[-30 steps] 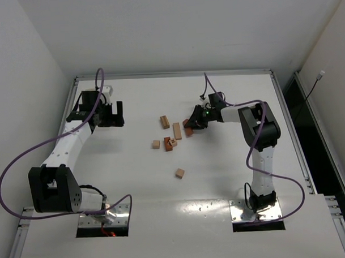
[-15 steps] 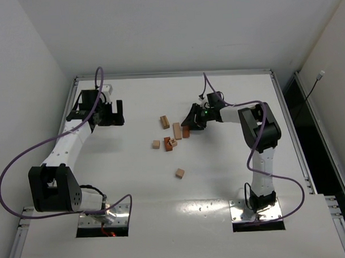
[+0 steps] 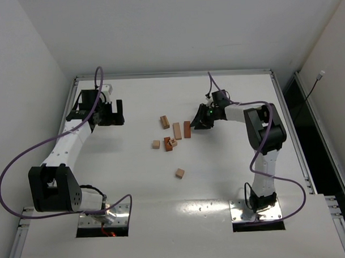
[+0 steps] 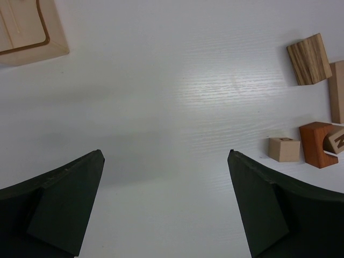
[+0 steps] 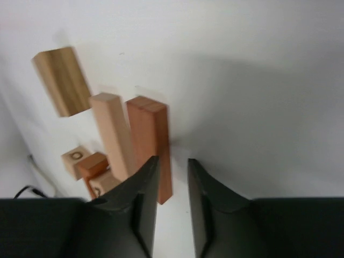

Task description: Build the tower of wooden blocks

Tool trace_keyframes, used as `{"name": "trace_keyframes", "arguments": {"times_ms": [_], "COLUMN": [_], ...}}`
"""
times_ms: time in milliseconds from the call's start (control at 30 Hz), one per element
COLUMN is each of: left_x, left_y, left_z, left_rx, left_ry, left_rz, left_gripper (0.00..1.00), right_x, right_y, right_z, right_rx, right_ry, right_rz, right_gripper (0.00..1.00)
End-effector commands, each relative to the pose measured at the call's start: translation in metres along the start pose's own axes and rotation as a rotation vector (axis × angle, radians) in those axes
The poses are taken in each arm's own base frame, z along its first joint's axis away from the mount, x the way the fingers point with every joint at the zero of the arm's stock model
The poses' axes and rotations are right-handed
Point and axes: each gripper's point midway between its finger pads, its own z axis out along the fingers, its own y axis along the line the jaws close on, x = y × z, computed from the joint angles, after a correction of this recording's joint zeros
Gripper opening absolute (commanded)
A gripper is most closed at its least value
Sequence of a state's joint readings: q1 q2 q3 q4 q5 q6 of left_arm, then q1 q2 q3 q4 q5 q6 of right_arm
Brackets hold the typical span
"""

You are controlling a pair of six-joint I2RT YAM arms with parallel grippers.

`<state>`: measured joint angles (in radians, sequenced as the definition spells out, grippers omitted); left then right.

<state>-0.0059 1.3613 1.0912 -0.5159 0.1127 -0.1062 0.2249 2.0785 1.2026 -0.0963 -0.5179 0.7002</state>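
The white table (image 3: 219, 178) carries everything, and places are given from the reddish-brown bar (image 3: 186, 129) lying flat near its middle.

The right arm (image 3: 263, 160) rises as an upright column from its base, nearer the camera than the bar and to its right. It bends at a dark elbow and sends its forearm leftward and down toward the bar. The right gripper (image 3: 199, 123) is tipped low just beside the bar's right side. In the wrist view, the right gripper (image 5: 172, 161) has its jaws a narrow slit apart with the bar's near right edge and bare table showing between them, and the left finger (image 5: 142, 199) overlaps the bar's near end.

The left arm (image 3: 65, 149) leans from its base, far left of the bar, up and away along the table's left side. The left gripper (image 3: 116, 113) hangs well left of the bar. Its jaws are spread wide with nothing between them, and it points down at bare table.

A corner of the pale wooden tray (image 4: 24, 27) shows only in the left wrist view, well to the left of the blocks.

The wood blocks lie loose on the table.
- The pale tan bar (image 3: 177, 131) lies alongside the reddish-brown bar on its left.
- A streaked brown block (image 3: 165, 122) sits further left and slightly beyond.
- A dark red block (image 3: 168, 144) is left and nearer, with the letter cube (image 3: 173, 143) touching it.
- A small tan cube (image 3: 156, 144) sits just left of those.
- One lone cube (image 3: 179, 173) rests well nearer the bases.
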Motion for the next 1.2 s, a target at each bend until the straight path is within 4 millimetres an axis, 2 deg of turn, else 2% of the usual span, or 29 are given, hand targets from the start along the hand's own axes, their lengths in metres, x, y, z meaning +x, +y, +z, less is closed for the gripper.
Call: {"name": "trace_keyframes", "arguments": {"times_ms": [0, 33, 100, 133, 167, 233, 467, 600, 700, 733, 900, 933, 967, 1167], "left_x": [-0.011, -0.011, -0.011, -0.011, -0.011, -0.011, -0.012, -0.012, -0.012, -0.012, -0.012, -0.012, -0.012, -0.010], "left_y": [-0.001, -0.001, -0.001, -0.001, -0.001, -0.001, -0.001, -0.001, -0.001, -0.001, -0.002, -0.002, -0.002, -0.002], "left_z": [-0.001, -0.001, -0.001, -0.001, -0.001, -0.001, 0.000, 0.000, 0.000, 0.000, 0.000, 0.000, 0.000, 0.000], "left_rx": [0.010, 0.010, 0.010, 0.010, 0.010, 0.010, 0.010, 0.010, 0.010, 0.010, 0.019, 0.019, 0.019, 0.019], "left_ry": [-0.030, -0.030, -0.030, -0.030, -0.030, -0.030, -0.039, -0.039, -0.039, -0.039, -0.039, -0.039, -0.039, -0.030], "left_rz": [-0.009, -0.009, -0.009, -0.009, -0.009, -0.009, -0.008, -0.008, -0.008, -0.008, -0.008, -0.008, -0.008, -0.009], "left_gripper": [0.99, 0.99, 0.99, 0.99, 0.99, 0.99, 0.99, 0.99, 0.99, 0.99, 0.99, 0.99, 0.99, 0.99], "right_x": [0.003, 0.004, -0.009, -0.006, -0.015, -0.021, -0.016, -0.014, -0.018, -0.014, -0.011, -0.005, -0.009, 0.001], "right_y": [-0.025, -0.030, -0.036, -0.043, -0.043, -0.050, -0.053, -0.052, -0.041, -0.042, -0.025, -0.023, -0.019, -0.010], "right_z": [-0.003, -0.004, -0.009, -0.011, -0.015, -0.021, -0.022, -0.015, -0.014, -0.011, -0.001, 0.003, 0.003, 0.013], "right_rx": [0.127, 0.148, 0.210, 0.245, 0.289, 0.345, 0.364, 0.361, 0.317, 0.308, 0.250, 0.239, 0.233, 0.200], "right_ry": [-0.006, -0.005, -0.043, -0.033, -0.064, -0.083, -0.059, -0.046, -0.045, -0.029, -0.005, 0.012, 0.003, 0.042], "right_rz": [-0.005, -0.015, -0.050, -0.051, -0.094, -0.122, -0.171, -0.177, -0.182, -0.177, -0.182, -0.174, -0.179, -0.155], "right_gripper": [0.22, 0.16, 0.03, 0.01, 0.00, 0.00, 0.00, 0.00, 0.00, 0.00, 0.00, 0.00, 0.00, 0.00]}}
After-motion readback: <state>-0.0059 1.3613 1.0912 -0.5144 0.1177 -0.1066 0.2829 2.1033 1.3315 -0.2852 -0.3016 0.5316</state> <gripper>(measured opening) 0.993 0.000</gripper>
